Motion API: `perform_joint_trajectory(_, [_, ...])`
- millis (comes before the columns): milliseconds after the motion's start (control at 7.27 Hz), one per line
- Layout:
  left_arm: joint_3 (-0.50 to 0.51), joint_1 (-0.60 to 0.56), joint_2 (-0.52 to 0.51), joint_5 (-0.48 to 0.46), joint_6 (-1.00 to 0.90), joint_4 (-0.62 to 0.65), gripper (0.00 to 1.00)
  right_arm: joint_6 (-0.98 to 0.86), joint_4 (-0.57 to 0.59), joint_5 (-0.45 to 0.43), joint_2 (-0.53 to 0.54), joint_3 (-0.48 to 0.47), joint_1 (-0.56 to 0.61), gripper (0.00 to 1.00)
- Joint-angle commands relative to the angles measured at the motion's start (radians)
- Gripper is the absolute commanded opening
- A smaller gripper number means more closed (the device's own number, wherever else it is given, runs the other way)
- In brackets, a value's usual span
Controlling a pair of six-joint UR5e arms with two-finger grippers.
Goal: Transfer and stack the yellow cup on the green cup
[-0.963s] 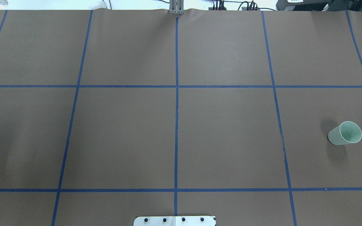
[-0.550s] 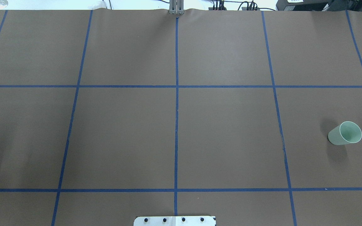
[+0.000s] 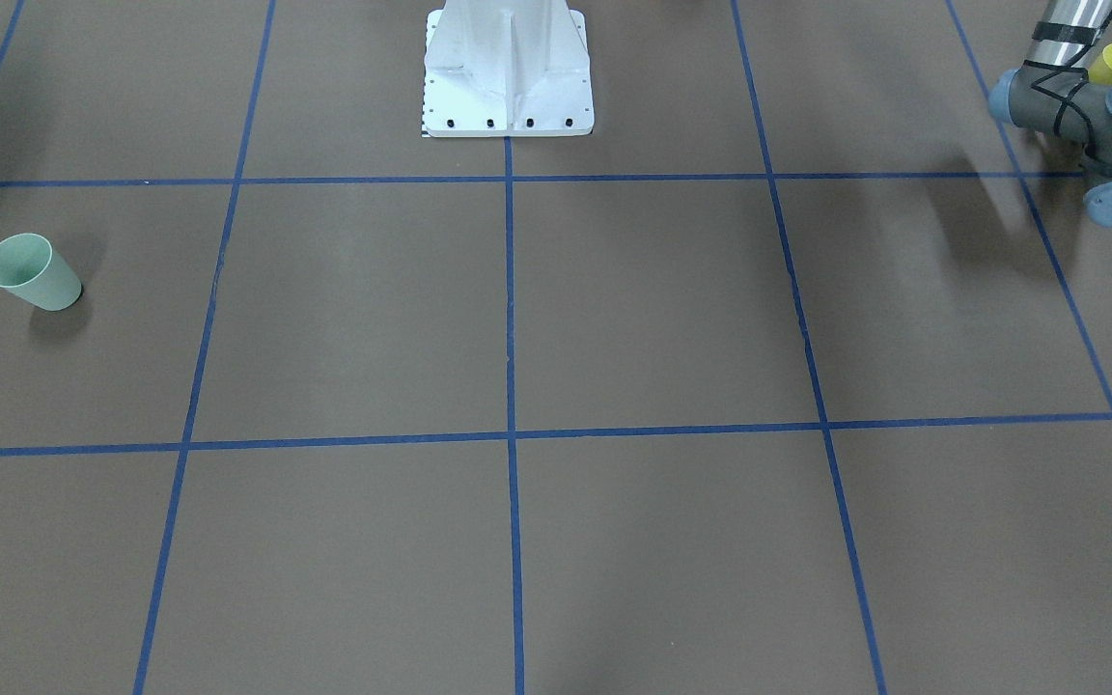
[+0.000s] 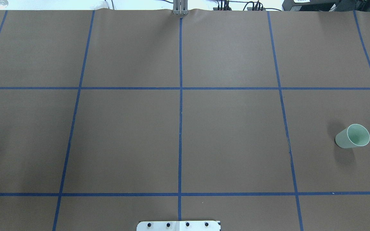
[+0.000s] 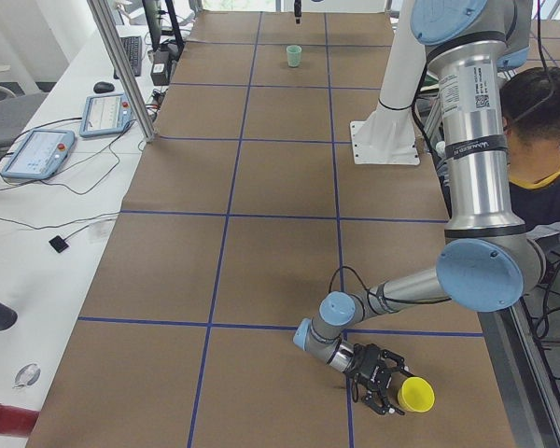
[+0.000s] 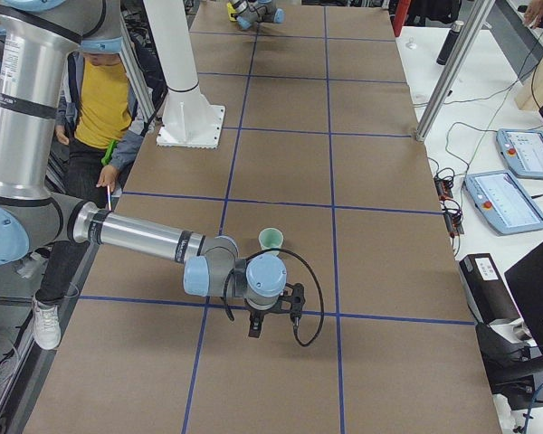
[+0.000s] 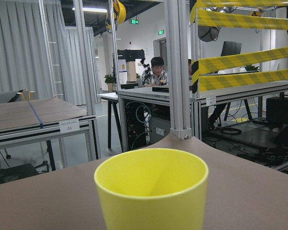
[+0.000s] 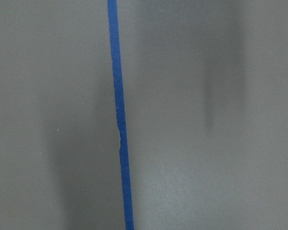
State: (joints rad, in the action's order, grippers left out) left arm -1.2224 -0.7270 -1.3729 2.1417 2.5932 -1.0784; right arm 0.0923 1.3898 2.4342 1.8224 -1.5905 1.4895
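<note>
At the left-end, robot-side corner of the table [image 4: 236, 144]: the yellow cup [image 5: 415, 395], upright, mouth up, close to both table edges, with the left gripper [image 5: 388, 383] low and right at its side, wide open, not holding it. In the second column from the right end, middle row of the blue tape grid [image 4: 180, 128]: the green cup [image 4: 352, 136], upright, several squares of brown surface between it and the yellow cup. Just beside the green cup: the right gripper [image 6: 253, 330], pointing down over a tape line [image 8: 117, 120], wide open
</note>
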Motion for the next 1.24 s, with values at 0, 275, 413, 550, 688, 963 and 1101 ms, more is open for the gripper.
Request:
perform_joint_trajectory(0, [0.009, 0.001, 0.003, 0.001, 0.001, -0.002, 1.0, 0.0, 0.0, 0.0, 0.0, 0.0, 0.0, 1.0])
perform_joint_trajectory(275, [0.02, 0.001, 0.006, 0.003, 0.001, -0.003, 1.0, 0.0, 0.0, 0.0, -0.003, 0.0, 0.0, 1.0])
perform_joint_trajectory(413, [0.024, 0.001, 0.008, 0.003, -0.001, -0.005, 1.0, 0.0, 0.0, 0.0, -0.005, 0.0, 0.0, 1.0])
perform_joint_trajectory(550, [0.023, 0.001, 0.008, 0.004, -0.004, -0.008, 1.0, 0.001, 0.0, 0.0, -0.005, 0.0, 0.0, 1.0])
perform_joint_trajectory(688, [0.024, 0.001, 0.008, 0.007, -0.004, -0.008, 0.99, 0.001, 0.0, 0.0, -0.005, -0.002, 0.0, 1.0])
perform_joint_trajectory(963, [0.026, 0.003, 0.017, 0.006, -0.005, -0.012, 0.41, 0.004, 0.0, 0.0, -0.014, -0.003, 0.0, 1.0])
perform_joint_trajectory(1101, [0.026, 0.004, 0.017, 0.006, -0.01, -0.021, 0.33, 0.006, 0.0, 0.0, -0.018, -0.002, 0.0, 1.0])
